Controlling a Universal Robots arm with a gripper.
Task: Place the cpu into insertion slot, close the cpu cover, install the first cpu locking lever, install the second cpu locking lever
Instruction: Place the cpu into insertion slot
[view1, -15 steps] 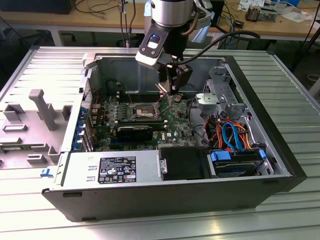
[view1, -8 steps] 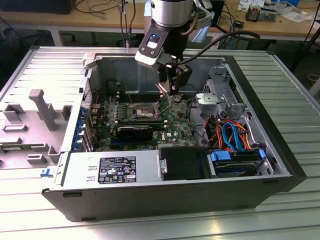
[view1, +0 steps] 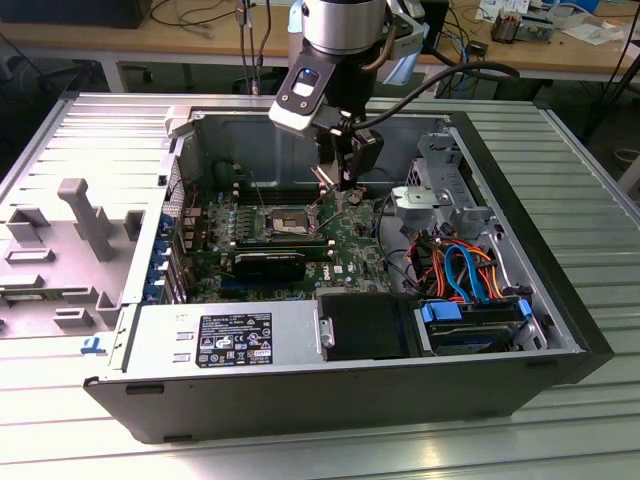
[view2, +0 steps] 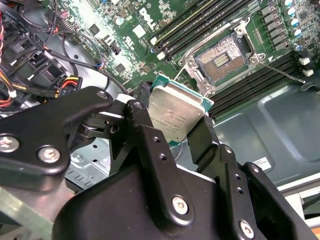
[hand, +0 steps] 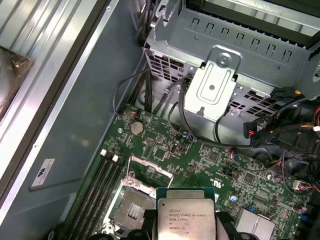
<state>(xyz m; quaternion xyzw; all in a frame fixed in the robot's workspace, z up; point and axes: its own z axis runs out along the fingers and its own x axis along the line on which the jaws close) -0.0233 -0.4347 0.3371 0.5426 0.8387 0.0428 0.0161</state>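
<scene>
The cpu (view2: 175, 117), in the second wrist view: clamped by two opposite edges between the black fingers of the gripper (view2: 172, 120), silvery face up toward the camera, a green edge showing on the far side. Held clear above the green circuit board (view2: 135, 30), touching nothing below. Gripped by the edges, probably so that nothing presses on the underside and the chip can go down flat. Insertion slot (view2: 220, 60) lying open beyond the chip, dark centre bare, nothing seated in it. Thin metal lever (view2: 282, 71) swung out beside the slot, seemingly released to leave the way clear.

In the first wrist view: same chip near the camera, turned at an angle to the slot's sides and off to one side of it, not yet over the dark centre. Cpu cover (hand: 150, 169) standing raised at the slot's far edge, a thin silvery frame tipped back so the socket is reachable. Long black memory slots (hand: 100, 185) alongside; grey drive cage (hand: 215, 90) farther off across the board.

In the exterior view: arm reaching straight down into the open computer case (view1: 300, 400) lying on its side on the ribbed metal table (view1: 590, 170). Gripper low over the board, just to the exterior view's right of the slot.
</scene>
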